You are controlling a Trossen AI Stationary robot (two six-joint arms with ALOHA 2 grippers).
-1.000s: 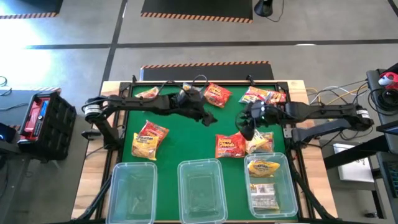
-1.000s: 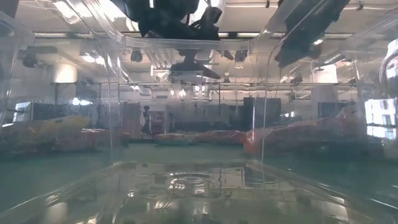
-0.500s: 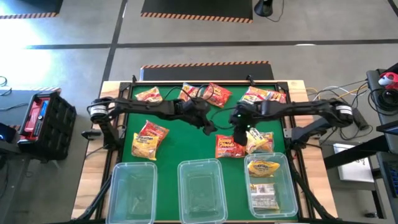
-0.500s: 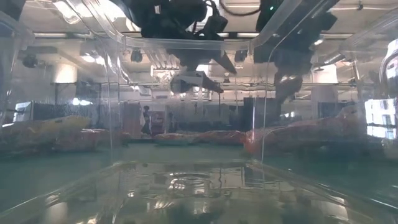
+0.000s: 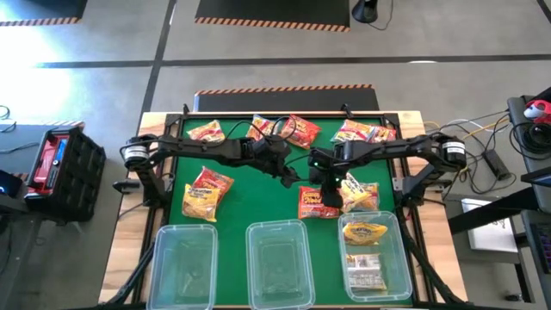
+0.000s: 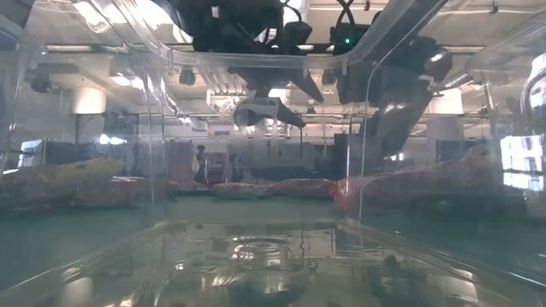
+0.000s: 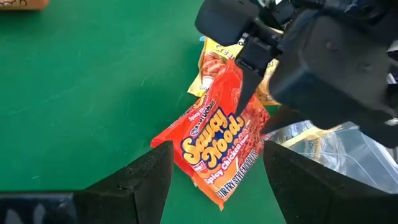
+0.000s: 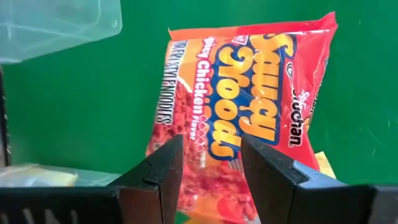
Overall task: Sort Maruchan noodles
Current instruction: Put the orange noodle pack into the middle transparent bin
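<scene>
While the right gripper (image 5: 325,183) hovers with parted fingers just above a red packet (image 5: 318,202) on the green mat (image 5: 258,198), nothing is held. Left gripper (image 5: 291,175) waits nearby, fingers apart and empty.

The red noodle packet (image 8: 242,112) reads "Saucy Noods", "Spicy Chicken Flavor" and "Maruchan".

A red Saucy Noods packet (image 5: 315,203) is seen lying flat on the green mat, its edge overlapped with a yellow packet (image 5: 360,197). Further packets are scattered: one yellow and one red (image 5: 207,190) at left, several along the far edge (image 5: 297,131). Two are laid in the right bin (image 5: 366,232).
</scene>
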